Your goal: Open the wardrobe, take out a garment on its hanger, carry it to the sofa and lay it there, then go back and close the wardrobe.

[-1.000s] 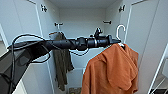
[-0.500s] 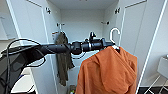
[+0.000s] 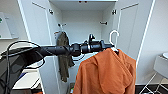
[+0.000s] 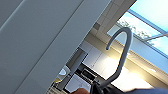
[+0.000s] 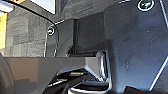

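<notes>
- Left gripper [image 3: 111, 46] at centre-right of the head view, clamped on the white hanger [image 3: 114, 37] just below its hook; the hook curls free above, not on any rail.
- Orange garment [image 3: 107, 72] hangs from that hanger, lower centre-right, in front of the open wardrobe [image 3: 82, 22].
- Olive jacket [image 3: 63, 56] hangs inside, centre-left, apart from the orange one.
- Step, as I read it: take-out, garment clear of the hooks. Carrying calls for a steady grip and sleeves clear of the door edges.
- Right gripper: state cannot be made out.
</notes>
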You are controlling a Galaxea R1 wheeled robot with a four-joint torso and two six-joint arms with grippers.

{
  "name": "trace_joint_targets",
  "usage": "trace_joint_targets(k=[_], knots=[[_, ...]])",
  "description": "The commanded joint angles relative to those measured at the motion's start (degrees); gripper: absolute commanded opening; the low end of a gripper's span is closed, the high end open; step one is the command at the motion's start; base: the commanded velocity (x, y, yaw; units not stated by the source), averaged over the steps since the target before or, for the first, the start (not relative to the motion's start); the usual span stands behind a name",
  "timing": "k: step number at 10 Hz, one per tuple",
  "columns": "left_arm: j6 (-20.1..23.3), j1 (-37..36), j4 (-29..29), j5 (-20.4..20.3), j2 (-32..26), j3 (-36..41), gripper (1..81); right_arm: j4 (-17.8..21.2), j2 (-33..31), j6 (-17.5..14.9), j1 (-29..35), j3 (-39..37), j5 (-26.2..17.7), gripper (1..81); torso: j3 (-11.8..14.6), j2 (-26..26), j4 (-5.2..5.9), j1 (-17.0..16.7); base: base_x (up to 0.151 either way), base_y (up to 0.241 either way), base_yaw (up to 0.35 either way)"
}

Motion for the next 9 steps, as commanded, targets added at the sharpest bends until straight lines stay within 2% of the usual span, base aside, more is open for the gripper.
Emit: trace_joint_targets(k=[1,9], knots=[[-0.21,-11.14,-0.17,-4.22,-0.3,-0.11,1.0,-0.44,0.26,-0.03,2.47,0.37,-1.76,81.1,0.0,0.0,0.0,0.01,-0.139,0.0,0.0],[-0.3,-11.05,-0.17,-4.13,-0.65,0.86,1.0,-0.53,0.26,-0.03,2.3,0.37,-1.76,81.1,0.0,-0.02,0.0,0.01,-0.11,0.0,0.0]])
